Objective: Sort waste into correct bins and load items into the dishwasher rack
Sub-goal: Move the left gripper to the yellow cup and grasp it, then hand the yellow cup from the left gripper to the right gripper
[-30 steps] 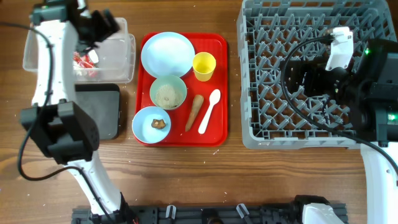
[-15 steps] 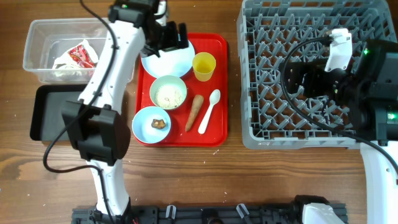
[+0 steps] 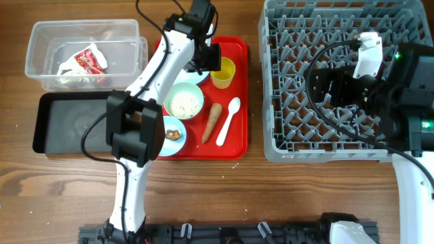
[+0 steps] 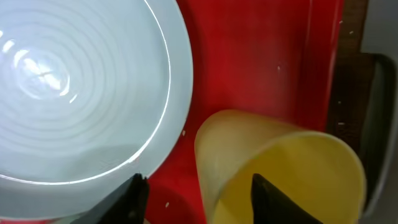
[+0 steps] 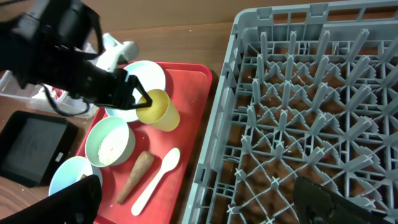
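Left gripper poised at the yellow cup, fingers apart and clamped on nothing; in the wrist view one finger hangs over the cup's mouth and the other outside its wall, above the red tray just beside the blue plate; whether either finger touches the rim cannot be told. Step in hand, by the look of it: picking up the cup for the grey rack, where no dishes are visible; the next move would call for closing squarely on the cup's thin wall, lifting without tipping, then carrying it across the counter to the rack. Right gripper hangs wide open and empty over the rack. Crumpled wrapper lies in the clear tub; rice in the green bowl, the brown lump in the small blue bowl, the brown stick and the white spoon sit on the tray, not yet sorted.
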